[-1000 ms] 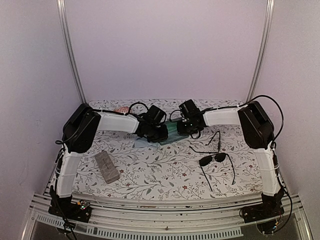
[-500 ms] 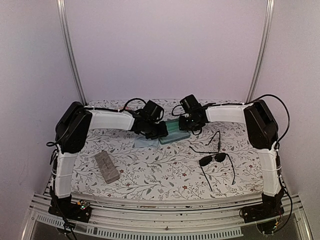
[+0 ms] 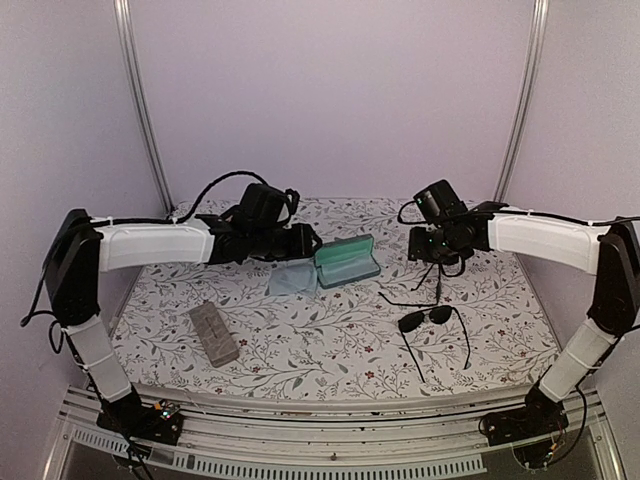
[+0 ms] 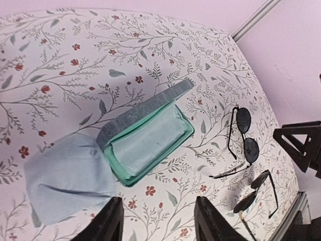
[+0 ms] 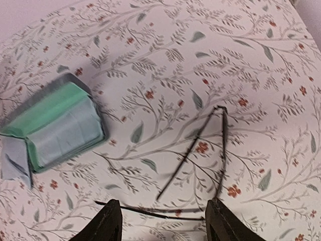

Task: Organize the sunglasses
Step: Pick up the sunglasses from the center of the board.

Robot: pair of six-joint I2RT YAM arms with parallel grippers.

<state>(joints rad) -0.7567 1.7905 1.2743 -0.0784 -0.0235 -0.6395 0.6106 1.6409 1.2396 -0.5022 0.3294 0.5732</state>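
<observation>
We backed off the case (image 3: 347, 261), now open. Left end effector (image 4: 159, 223) and right end effector (image 5: 163, 223) hung spread, empty; the sunglasses (image 3: 430, 319) waited beside it.

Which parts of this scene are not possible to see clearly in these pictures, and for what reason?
- Top view: the far sunglasses are partly hidden behind the right gripper, which covers their far end.
- Right wrist view: the far sunglasses are blurred. Only thin black wires show, no lenses.
- Top view: the grey case is closed, so its lid hides the inside.
- Right wrist view: the blue cloth is cut off by the left edge.
</observation>
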